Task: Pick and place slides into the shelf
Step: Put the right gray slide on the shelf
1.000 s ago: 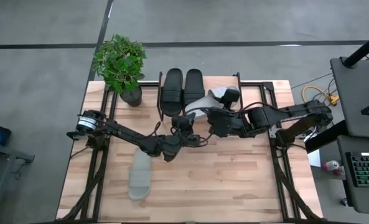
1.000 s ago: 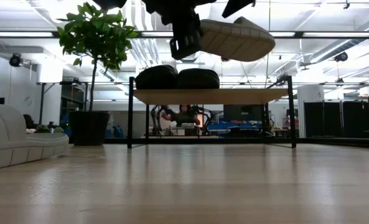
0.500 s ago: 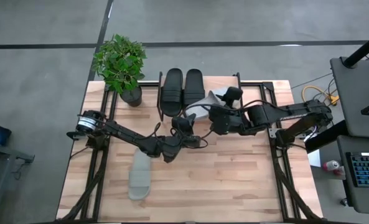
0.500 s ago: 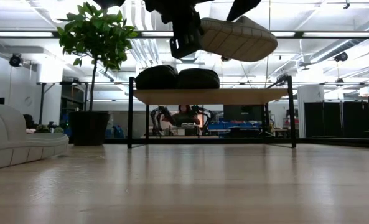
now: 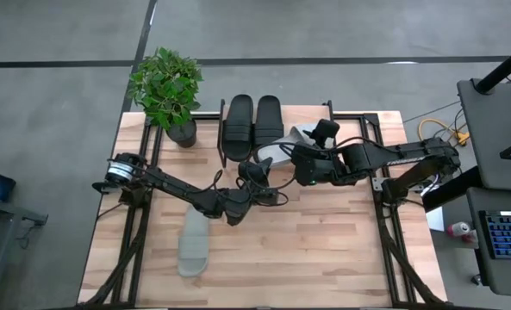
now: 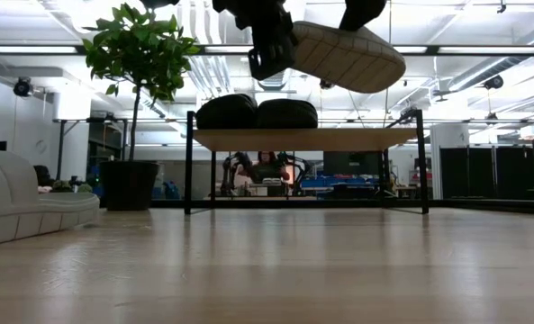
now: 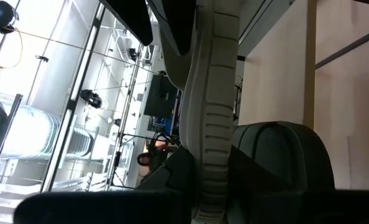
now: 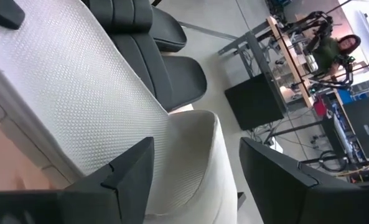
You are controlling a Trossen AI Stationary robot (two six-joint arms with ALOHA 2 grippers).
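Observation:
A pale slide (image 5: 281, 148) hangs in the air just in front of the shelf (image 6: 303, 138), higher than its plank top. My left gripper (image 5: 258, 167) is shut on its near end. My right gripper (image 8: 196, 144) stands open over the far end, one finger on either side of the strap (image 8: 193, 155); whether they touch it I cannot tell. The two black slides (image 5: 253, 120) lie side by side on the shelf's left half. A second pale slide (image 5: 193, 244) lies flat on the table, near the left. My left gripper pinches the pale slide's near end (image 7: 213, 180) between its two fingers, with the sole's ribbed side edge showing between them. The fingers come level from the table's left near side, along the slide. The slide is lifted clear, its ribbed underside (image 6: 348, 56) tilted.
A potted plant (image 5: 167, 86) stands at the table's far left corner, beside the shelf. The shelf's right half (image 5: 350, 120) is bare plank. Open table top (image 5: 324, 241) lies in front of both arms.
My right gripper has tipped a little further down over the pale slide's far end and edged toward the table's far edge. The slide in my left gripper has shifted only slightly, its far end a touch lower.

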